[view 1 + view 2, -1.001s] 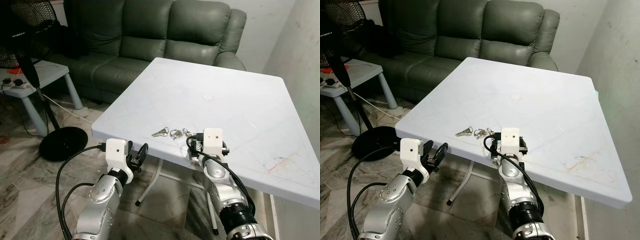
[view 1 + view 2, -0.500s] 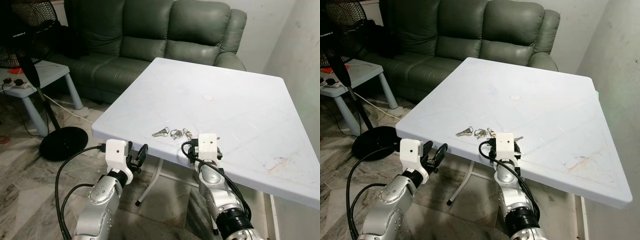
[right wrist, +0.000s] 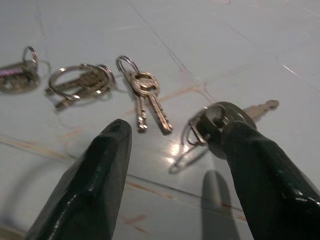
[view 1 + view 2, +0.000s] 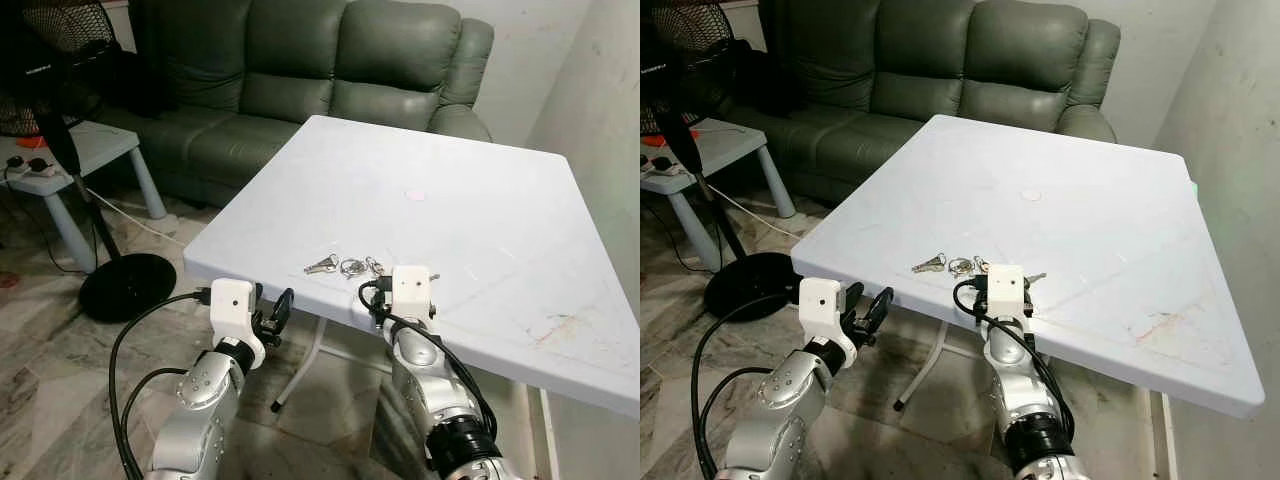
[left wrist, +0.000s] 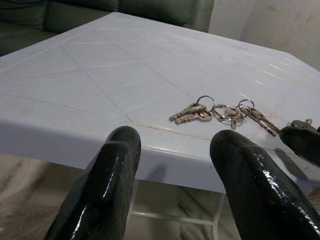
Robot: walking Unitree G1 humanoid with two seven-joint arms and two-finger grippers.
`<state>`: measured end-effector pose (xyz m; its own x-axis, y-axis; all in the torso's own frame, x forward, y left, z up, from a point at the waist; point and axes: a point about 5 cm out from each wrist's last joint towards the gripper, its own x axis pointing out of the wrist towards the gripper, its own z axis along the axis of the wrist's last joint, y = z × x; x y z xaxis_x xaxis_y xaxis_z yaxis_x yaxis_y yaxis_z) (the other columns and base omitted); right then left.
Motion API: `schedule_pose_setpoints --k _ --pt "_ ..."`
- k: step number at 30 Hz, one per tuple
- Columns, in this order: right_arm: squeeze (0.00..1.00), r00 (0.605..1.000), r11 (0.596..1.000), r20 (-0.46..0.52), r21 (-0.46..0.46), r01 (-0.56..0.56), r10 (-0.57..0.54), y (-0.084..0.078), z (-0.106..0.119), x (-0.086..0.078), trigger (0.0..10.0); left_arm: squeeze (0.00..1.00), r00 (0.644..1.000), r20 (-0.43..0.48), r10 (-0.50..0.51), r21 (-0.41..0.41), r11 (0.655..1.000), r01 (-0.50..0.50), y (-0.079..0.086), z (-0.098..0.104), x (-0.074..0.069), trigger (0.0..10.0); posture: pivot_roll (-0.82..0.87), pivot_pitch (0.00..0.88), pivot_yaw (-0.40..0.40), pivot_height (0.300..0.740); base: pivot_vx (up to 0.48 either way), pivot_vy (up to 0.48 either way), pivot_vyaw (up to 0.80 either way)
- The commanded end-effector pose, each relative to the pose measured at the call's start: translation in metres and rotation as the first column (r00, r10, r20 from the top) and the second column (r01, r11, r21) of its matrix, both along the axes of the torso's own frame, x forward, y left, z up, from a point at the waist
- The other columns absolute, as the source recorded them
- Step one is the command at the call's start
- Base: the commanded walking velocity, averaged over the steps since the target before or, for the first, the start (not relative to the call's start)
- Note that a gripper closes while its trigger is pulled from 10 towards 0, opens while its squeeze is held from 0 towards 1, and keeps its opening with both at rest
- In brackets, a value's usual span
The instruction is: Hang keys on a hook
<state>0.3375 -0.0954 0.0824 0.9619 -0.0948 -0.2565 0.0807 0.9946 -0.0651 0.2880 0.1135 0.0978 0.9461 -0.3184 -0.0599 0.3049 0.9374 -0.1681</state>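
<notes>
Shifted leftward along the table edge: right gripper, spread, black-headed key touching one finger, paired keys just ahead (left gripper farther, also spread).

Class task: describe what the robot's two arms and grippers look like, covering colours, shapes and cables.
Both arms are silver with rounded joints. Each wrist carries a white box-shaped camera with a black cable looping off it. The left gripper and right gripper each have two long, glossy black fingers.
</notes>
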Motion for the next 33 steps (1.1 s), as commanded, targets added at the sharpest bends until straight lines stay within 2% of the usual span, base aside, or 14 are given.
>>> schedule_pose_setpoints --k 1,9,10,12,13,14,23,33 --pt "0.0 1.0 1.0 0.015 0.024 0.017 -0.017 0.001 0.008 0.005 10.0 0.0 1.0 0.012 -0.001 0.008 1.0 0.001 -0.001 0.004 0.001 10.0 0.22 0.0 -0.036 0.74 0.0 0.0 0.0" --pt "0.02 0.999 0.998 0.039 0.053 0.034 -0.036 0.004 0.015 0.008 10.0 0.0 1.0 0.013 0.004 0.01 1.0 -0.004 -0.001 0.005 0.002 10.0 0.23 0.0 -0.038 0.74 0.0 0.0 0.0" --pt "0.2 0.999 0.998 0.034 0.048 0.041 -0.043 0.004 0.015 0.009 10.0 0.0 1.0 0.013 0.005 0.01 1.0 -0.005 -0.001 0.005 0.002 10.0 0.23 0.0 -0.038 0.74 0.0 0.0 0.0" --pt "0.2 0.999 0.998 0.016 0.035 0.048 -0.048 0.003 0.014 0.01 10.0 0.0 1.0 0.013 0.005 0.009 1.0 -0.005 -0.001 0.005 0.002 10.0 0.23 0.0 -0.038 0.74 0.0 0.0 0.0" --pt "0.02 0.999 0.999 -0.001 0.006 0.05 -0.05 0.003 0.013 0.011 10.0 0.0 1.0 0.012 0.006 0.008 1.0 -0.006 0.0 0.005 0.002 10.0 0.23 0.0 -0.038 0.74 0.0 0.0 0.0" --pt "0.0 0.999 0.999 -0.006 0.002 0.05 -0.05 0.004 0.012 0.011 10.0 0.0 1.0 0.013 0.007 0.008 1.0 -0.007 0.0 0.005 0.002 10.0 0.23 0.0 -0.038 0.74 0.0 0.0 0.0" --pt "0.0 0.998 0.998 -0.007 0.003 0.061 -0.061 0.006 0.016 0.016 10.0 0.0 1.0 0.018 0.009 0.002 1.0 -0.01 -0.001 0.006 0.001 10.0 0.23 0.0 -0.042 0.74 0.0 0.0 0.0" --pt "0.0 0.995 0.995 -0.01 0.001 0.101 -0.101 -0.001 0.02 0.022 10.0 0.0 1.0 0.012 0.007 -0.002 1.0 -0.007 -0.003 0.006 -0.004 10.0 0.25 0.0 -0.043 0.74 0.0 0.0 0.0"
